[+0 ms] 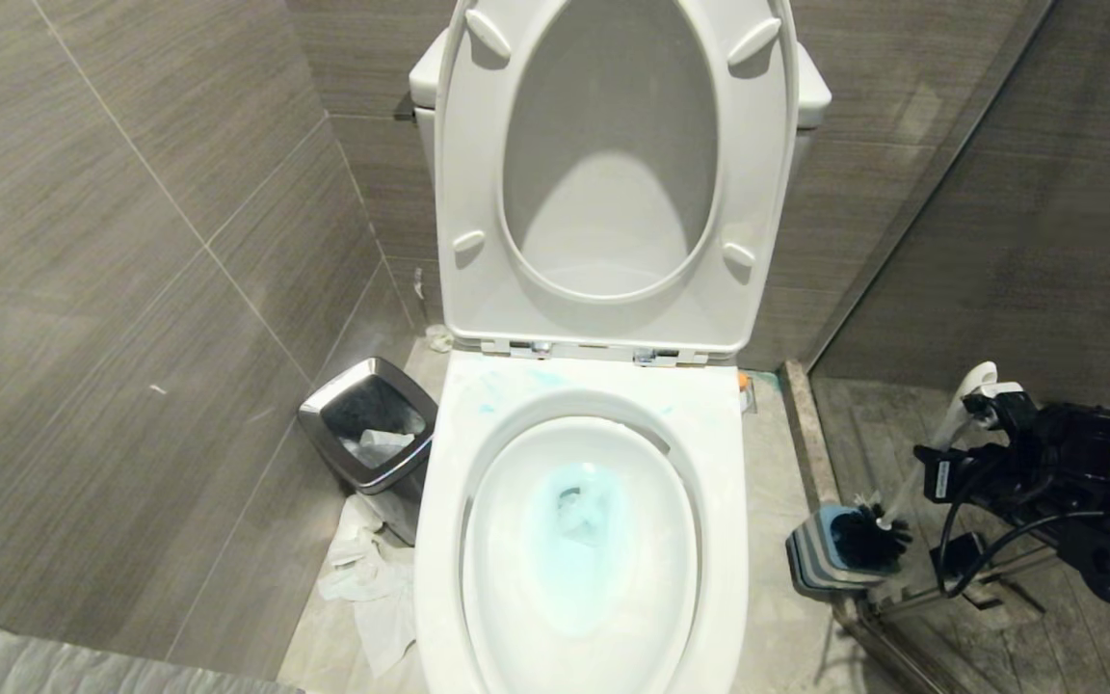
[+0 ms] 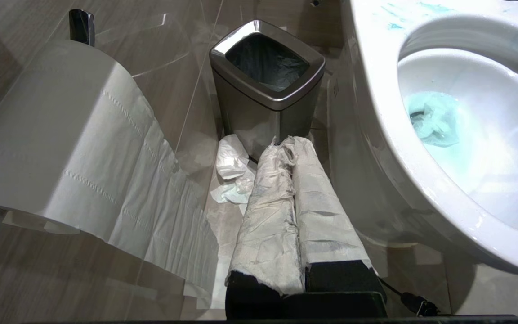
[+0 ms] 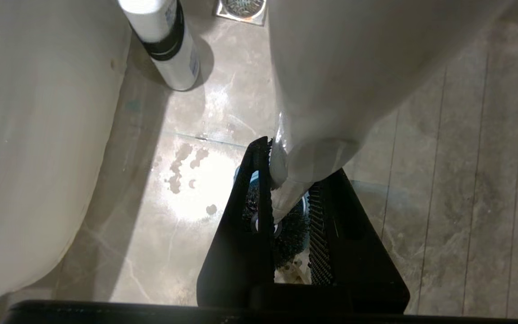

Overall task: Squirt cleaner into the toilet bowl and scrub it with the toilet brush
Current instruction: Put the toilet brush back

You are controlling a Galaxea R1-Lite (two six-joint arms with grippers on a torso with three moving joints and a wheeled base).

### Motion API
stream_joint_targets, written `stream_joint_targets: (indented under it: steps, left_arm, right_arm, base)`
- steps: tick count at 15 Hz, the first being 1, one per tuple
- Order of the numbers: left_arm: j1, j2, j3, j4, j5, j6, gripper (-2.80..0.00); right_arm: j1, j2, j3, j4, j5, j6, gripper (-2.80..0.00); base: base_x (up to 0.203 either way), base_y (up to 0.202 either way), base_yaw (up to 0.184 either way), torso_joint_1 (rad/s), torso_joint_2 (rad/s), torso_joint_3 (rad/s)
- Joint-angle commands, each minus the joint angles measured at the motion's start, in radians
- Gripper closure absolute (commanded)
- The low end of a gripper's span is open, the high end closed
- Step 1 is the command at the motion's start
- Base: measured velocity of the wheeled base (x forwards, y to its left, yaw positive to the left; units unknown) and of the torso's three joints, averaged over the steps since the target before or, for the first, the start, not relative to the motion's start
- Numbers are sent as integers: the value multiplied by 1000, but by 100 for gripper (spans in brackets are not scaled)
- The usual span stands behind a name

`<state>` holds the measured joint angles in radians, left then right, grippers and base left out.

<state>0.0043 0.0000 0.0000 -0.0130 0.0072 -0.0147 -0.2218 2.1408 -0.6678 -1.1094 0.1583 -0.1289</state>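
- The toilet bowl [image 1: 582, 540] filled the centre, seat raised; turquoise cleaner [image 1: 576, 525] tinted its water.
- At four o'clock, the right gripper [image 1: 974, 405] was clenched on the toilet brush [image 1: 921, 472] handle, bristles just above the striped holder [image 1: 820, 554].
- The left gripper [image 2: 292, 148], paper-wrapped, was closed on nothing beside the steel bin [image 2: 268, 85].
- Advice: lower the brush into its holder before letting go, keeping bristles low to limit drips.

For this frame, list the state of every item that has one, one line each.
toilet seat and lid: raised upright.
toilet bowl: open, blue-tinted water with paper in it.
cleaner: smeared on the rim.
toilet brush: tilted, head at its holder.
right gripper: shut on toilet brush handle.
left gripper: shut, paper-wrapped, empty.
steel bin: lidless, lined, holds paper.
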Motion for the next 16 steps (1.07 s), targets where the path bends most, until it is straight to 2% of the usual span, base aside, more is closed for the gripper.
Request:
stream_joint_targets:
  steps: [1, 9, 10, 13, 16]
  left_arm:
    - [0, 0, 8, -1, 0, -1, 0]
    - [0, 0, 8, -1, 0, -1, 0]
    - [0, 0, 8, -1, 0, -1, 0]
    - [0, 0, 8, -1, 0, -1, 0]
    - [0, 0, 8, -1, 0, 0, 0]
  right_arm:
    - [-6, 32, -8, -6, 1, -1, 0]
    - [-33, 119, 29, -114, 37, -4, 0]
    - [-32, 131, 26, -118, 72, -14, 0]
    - [-38, 164, 46, -124, 79, -85, 0]
    - [-42, 200, 41, -135, 79, -90, 0]
  base:
    - [0, 0, 0, 0, 0, 0]
    - [0, 0, 0, 0, 0, 0]
    - [0, 0, 0, 0, 0, 0]
    - [0, 0, 0, 0, 0, 0]
    - [0, 0, 0, 0, 0, 0]
